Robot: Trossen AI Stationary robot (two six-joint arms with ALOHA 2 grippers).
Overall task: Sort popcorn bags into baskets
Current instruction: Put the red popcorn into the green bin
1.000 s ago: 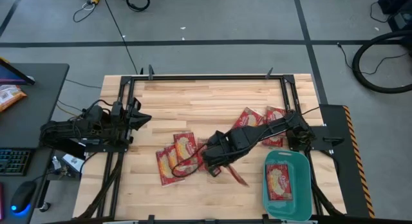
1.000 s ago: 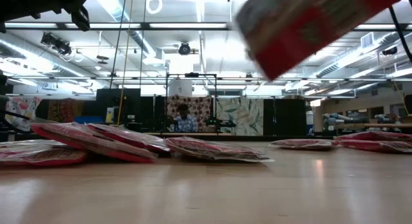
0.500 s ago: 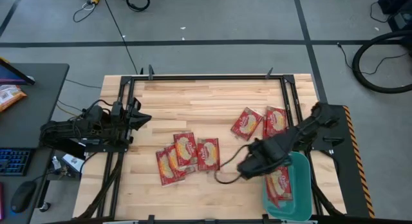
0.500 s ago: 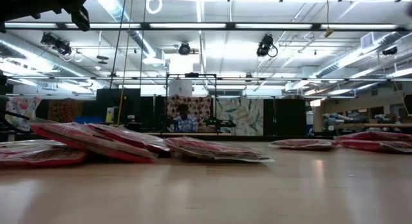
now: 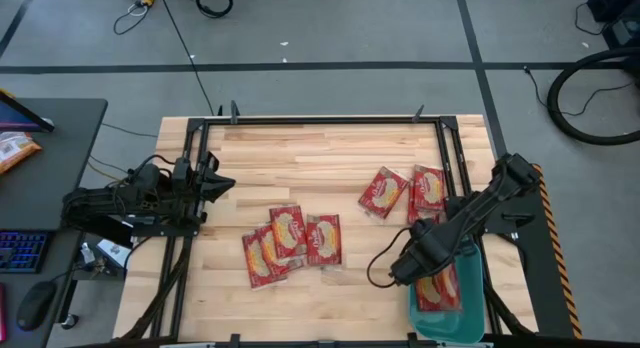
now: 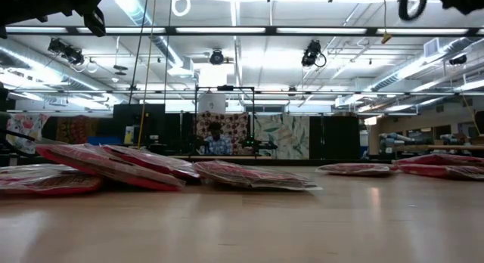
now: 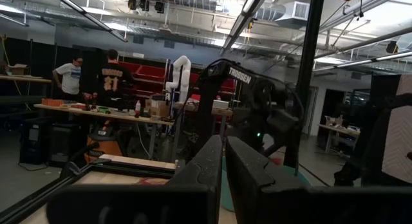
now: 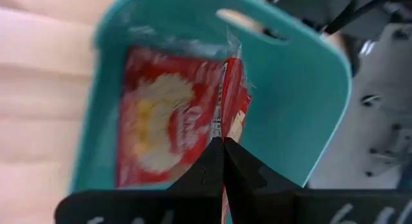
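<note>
1. The right gripper [image 5: 412,266] hangs over the left rim of the teal basket [image 5: 473,253], which sits at the worktop's [image 5: 330,158] near right corner.
2. In the right wrist view its two dark fingers [image 8: 215,163] are pressed together, pinching the edge of a red popcorn bag [image 8: 234,89] that hangs edge-on over the basket [image 8: 302,102].
3. Beneath that bag, another popcorn bag [image 8: 161,114] lies flat on the basket floor; from above, red packet [image 5: 440,288] shows inside the basket beside the gripper.
4. The left gripper [image 5: 215,183] waits at the worktop's left edge, fingers [image 7: 212,166] nearly touching with only a thin gap, holding nothing.
5. Four popcorn bags lie near the middle of the worktop: three overlapping in a fan [image 5: 270,250] and a fourth [image 5: 324,238] just beside them on the right.
6. Three more bags [image 5: 384,191] [image 5: 428,188] lie towards the right edge, behind the basket, one partly under another.
7. Half a second ago the right gripper was already at the basket, its bag hanging over the basket's left side.
8. One second ago it was over the middle of the worktop by the fan, its bag filling the top of the low view; that view now shows only the resting bags [image 6: 113,166].
</note>
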